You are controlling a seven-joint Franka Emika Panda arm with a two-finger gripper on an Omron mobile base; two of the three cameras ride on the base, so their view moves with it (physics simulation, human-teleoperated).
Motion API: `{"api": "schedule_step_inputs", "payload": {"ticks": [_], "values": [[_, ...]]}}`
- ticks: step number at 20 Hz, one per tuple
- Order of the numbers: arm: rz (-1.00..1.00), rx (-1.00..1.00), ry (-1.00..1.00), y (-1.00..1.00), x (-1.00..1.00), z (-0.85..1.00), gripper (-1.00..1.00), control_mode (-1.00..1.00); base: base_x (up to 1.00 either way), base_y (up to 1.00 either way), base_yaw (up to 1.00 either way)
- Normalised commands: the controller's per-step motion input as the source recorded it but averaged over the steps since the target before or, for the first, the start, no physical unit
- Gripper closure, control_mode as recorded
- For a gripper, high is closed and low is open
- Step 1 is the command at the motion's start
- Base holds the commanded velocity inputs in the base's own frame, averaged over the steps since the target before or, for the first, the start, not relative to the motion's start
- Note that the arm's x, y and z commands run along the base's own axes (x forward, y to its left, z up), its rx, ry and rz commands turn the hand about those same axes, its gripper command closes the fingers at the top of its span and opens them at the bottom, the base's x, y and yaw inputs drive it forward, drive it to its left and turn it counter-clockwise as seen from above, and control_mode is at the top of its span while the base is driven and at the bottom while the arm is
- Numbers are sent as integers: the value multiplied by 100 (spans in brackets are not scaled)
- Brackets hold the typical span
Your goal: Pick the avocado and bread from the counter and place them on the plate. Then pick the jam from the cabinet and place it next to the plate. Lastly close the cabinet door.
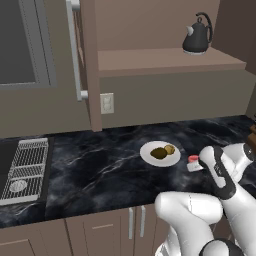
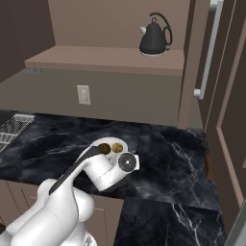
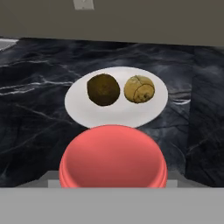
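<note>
The white plate [image 3: 87,111] lies on the black marble counter with the dark avocado [image 3: 103,89] on its left and the tan bread [image 3: 139,89] on its right. The jam [image 3: 113,155], a small jar with a red lid, sits directly under the hand camera, just short of the plate; the lid hides the fingertips. In the left base view my gripper [image 1: 195,164] is shut on the jam [image 1: 193,159] right beside the plate [image 1: 149,151], at its right. The right base view has the hand [image 2: 127,162] covering part of the plate [image 2: 100,142].
The cabinet door [image 1: 86,60] stands open above the counter, its long handle [image 1: 75,50] facing out. A black kettle [image 1: 197,35] rests on the shelf behind. A wire rack [image 1: 27,165] is at the far left, a wall outlet [image 1: 106,103] behind the plate.
</note>
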Motion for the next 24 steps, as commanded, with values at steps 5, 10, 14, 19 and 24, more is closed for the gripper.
{"api": "schedule_step_inputs", "payload": {"ticks": [5, 10, 14, 19, 24], "values": [[6, 0, -9, 0, 3, -26, 100, -100, 0, 0, 0], [8, 0, -11, 1, 14, -17, 100, -100, 0, 0, 0], [7, 0, -6, 8, 22, -7, 100, -100, 0, 0, 0], [7, 0, 0, 4, 17, -14, 100, -100, 0, 0, 0], [6, 0, 0, 0, 20, -14, 100, -100, 0, 0, 0]]}}
